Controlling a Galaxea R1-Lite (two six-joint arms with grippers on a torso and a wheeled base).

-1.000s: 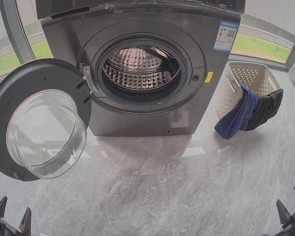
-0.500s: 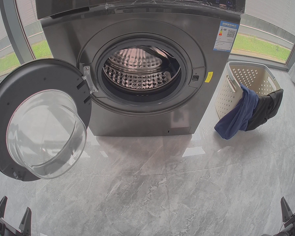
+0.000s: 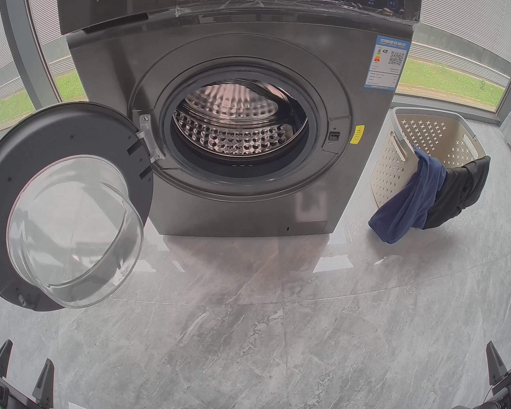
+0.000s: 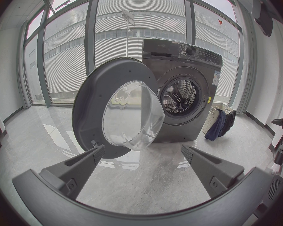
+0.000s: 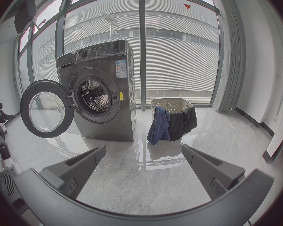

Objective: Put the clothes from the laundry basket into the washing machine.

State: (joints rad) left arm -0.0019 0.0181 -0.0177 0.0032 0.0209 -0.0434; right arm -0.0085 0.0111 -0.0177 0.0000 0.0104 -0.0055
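head: washing machine (image 3: 238, 211), door (image 3: 40, 137) open at 9 o'clock; laundry basket (image 3: 437, 129) at its 3 o'clock, blue garment (image 3: 409, 205) and black garment (image 3: 460, 188) draped over rim | left wrist: left gripper (image 4: 142, 149) jaws wide, empty | right wrist: right gripper (image 5: 143, 149) jaws wide, empty

Left tool (image 3: 27, 352) and right tool (image 3: 505, 334) both low, jaws spread, empty.
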